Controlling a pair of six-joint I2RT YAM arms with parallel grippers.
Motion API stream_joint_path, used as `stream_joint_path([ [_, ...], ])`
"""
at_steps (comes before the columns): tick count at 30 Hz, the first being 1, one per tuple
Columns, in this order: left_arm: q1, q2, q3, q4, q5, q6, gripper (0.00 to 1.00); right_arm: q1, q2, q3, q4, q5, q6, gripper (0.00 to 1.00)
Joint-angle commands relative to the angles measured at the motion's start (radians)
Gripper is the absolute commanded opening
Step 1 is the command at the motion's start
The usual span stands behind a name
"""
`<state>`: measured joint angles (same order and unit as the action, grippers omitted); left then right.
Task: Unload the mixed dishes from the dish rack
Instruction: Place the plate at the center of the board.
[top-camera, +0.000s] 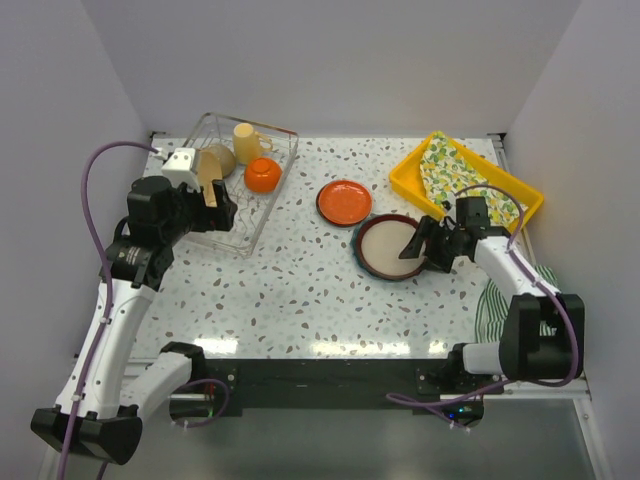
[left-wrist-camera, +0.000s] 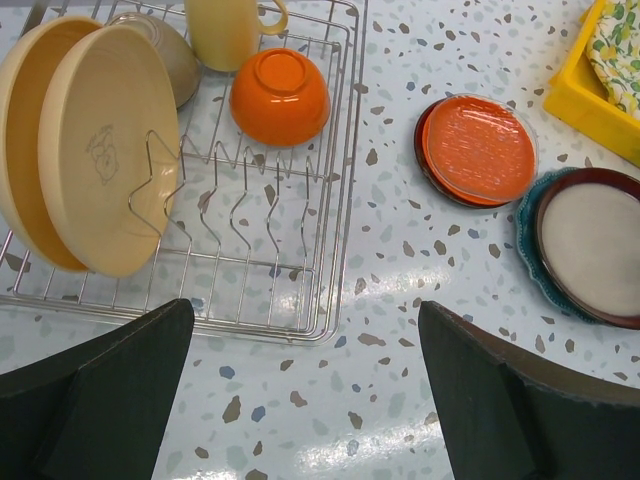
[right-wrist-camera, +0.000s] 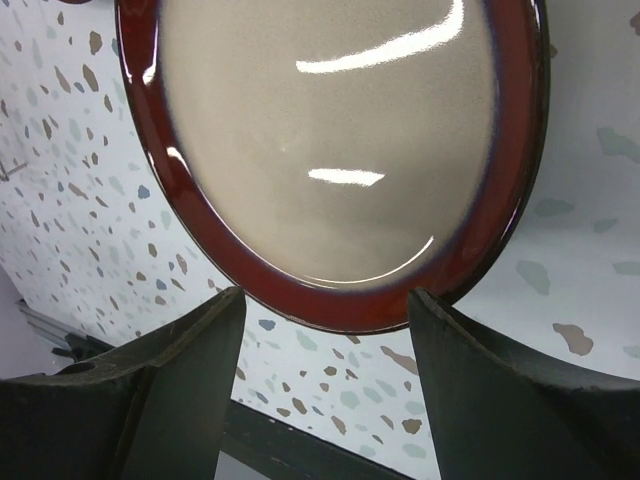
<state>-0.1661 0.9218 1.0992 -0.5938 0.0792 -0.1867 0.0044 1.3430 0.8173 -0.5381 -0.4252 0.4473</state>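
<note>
Mostly, brown plate (left-wrist-camera: 590, 250) hides teal plate (left-wrist-camera: 524, 236) (rim shows)

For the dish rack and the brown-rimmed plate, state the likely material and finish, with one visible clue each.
Dish rack: bent silvery wire, likely plated or stainless steel, shiny. Brown-rimmed plate: probably glazed ceramic; its cream face shows sharp light reflections.

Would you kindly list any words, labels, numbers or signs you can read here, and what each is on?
No readable text anywhere.
On the tan plate in the dish rack: a faint drawn mark, too faint to read.
</note>
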Motion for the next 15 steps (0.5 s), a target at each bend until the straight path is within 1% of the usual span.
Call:
stream_joint_path([
  [1, -0.006, -0.011, -0.004, 0.023, 0.004, 0.015, 1.00, 0.016, 0.016, 0.033, 0.007, 0.019, -0.022, 0.70],
  [11, -0.006, -0.001, 0.001, 0.029, 0.013, 0.012, 1.00, 0.031, 0.018, 0.017, 0.053, -0.024, -0.009, 0.73],
  [12, -0.006, 0.000, 0.001, 0.029, 0.014, 0.012, 1.00, 0.031, 0.006, 0.034, 0.043, -0.014, -0.012, 0.73],
  [15, -0.006, 0.002, 0.005, 0.029, 0.014, 0.012, 1.00, 0.031, -0.067, 0.077, -0.016, 0.098, -0.035, 0.74],
])
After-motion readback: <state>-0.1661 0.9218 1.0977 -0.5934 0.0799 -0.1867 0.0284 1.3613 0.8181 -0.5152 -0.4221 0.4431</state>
